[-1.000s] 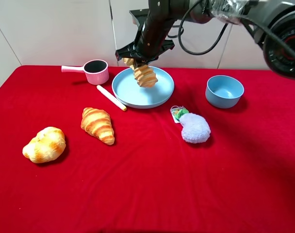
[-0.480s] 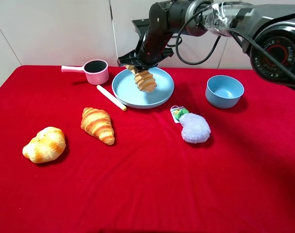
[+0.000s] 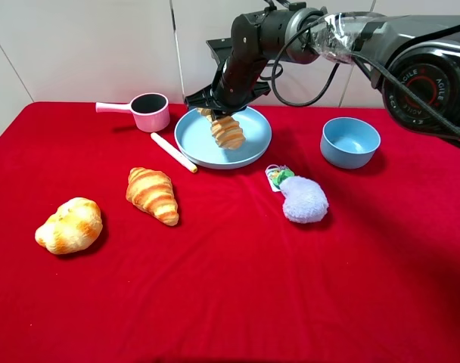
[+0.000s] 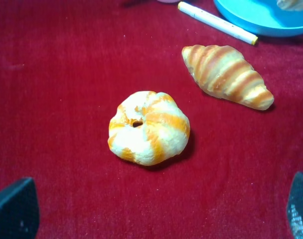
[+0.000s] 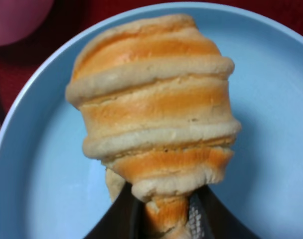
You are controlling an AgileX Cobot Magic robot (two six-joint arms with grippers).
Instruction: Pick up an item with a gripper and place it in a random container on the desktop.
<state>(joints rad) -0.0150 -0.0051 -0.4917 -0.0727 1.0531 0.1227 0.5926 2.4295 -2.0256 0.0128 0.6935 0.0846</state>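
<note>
The right pincer (image 3: pixel 213 112) grips the ridged bread loaf (image 3: pixel 228 130) by one end, holding it tilted over the light blue plate (image 3: pixel 192 145) on the red worktop (image 3: pixel 230 287); the left pincer (image 4: pixel 156 211) hangs spread wide above the round bun (image 4: pixel 149 127)
</note>
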